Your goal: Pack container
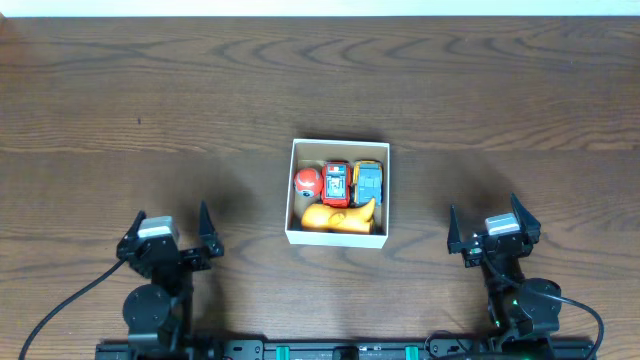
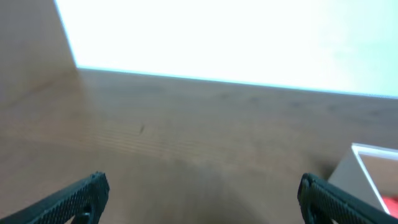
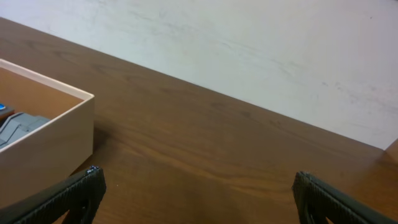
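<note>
The container (image 1: 337, 238), a small square cardboard box, white outside and brown inside, sits at the table's centre. It holds a red ball toy (image 1: 307, 183), a red car (image 1: 336, 184), a grey-blue car (image 1: 369, 182) and a yellow toy (image 1: 338, 216). My left gripper (image 1: 170, 228) is open and empty at the front left, well left of the box. My right gripper (image 1: 483, 221) is open and empty at the front right. The box corner shows at the right edge of the left wrist view (image 2: 367, 168) and at the left of the right wrist view (image 3: 46, 146).
The wooden table (image 1: 150, 110) stretches all round the box. A white wall or floor band lies beyond its far edge (image 3: 249, 43). Black cables trail from both arm bases at the front edge.
</note>
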### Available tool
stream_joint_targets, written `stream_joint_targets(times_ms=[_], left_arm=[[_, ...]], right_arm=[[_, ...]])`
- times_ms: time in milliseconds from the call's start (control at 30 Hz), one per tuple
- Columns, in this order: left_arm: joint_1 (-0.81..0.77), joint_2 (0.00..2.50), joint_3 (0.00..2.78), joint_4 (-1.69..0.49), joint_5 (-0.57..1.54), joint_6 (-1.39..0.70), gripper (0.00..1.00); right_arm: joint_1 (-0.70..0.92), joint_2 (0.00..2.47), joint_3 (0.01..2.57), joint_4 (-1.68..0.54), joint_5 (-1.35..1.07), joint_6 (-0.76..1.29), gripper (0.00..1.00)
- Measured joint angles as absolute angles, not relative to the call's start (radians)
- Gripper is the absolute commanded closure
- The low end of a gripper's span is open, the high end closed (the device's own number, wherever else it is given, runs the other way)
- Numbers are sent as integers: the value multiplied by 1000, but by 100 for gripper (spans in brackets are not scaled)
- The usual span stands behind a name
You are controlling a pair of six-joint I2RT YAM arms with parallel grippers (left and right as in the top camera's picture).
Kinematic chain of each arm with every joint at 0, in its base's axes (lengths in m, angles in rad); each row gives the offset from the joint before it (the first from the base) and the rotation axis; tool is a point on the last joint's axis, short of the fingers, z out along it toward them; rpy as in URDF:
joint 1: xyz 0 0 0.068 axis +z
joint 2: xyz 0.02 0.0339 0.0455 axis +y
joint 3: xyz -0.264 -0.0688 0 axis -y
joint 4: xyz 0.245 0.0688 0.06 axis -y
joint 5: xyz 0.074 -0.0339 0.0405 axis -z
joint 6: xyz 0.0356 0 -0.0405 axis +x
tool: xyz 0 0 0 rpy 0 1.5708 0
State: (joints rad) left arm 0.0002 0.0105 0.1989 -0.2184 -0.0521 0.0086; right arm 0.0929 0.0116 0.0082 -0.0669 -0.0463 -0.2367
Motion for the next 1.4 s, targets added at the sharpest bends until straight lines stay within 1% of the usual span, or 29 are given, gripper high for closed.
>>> stream_joint_targets(times_ms=[100, 167, 200, 367, 1400], left_arm=[[0, 10, 100, -34, -18, 44, 2], [0, 9, 44, 47, 4, 61, 2], [0, 9, 28, 54, 13, 66, 2], [0, 10, 13, -17, 54, 88, 2], [0, 10, 15, -21, 72, 86, 2]], right_arm=[[93, 12, 8, -67, -46, -238, 1], [93, 12, 8, -67, -46, -239, 1], [93, 12, 8, -67, -46, -239, 1], [93, 12, 8, -67, -47, -239, 1], [93, 12, 8, -67, -47, -239, 1]])
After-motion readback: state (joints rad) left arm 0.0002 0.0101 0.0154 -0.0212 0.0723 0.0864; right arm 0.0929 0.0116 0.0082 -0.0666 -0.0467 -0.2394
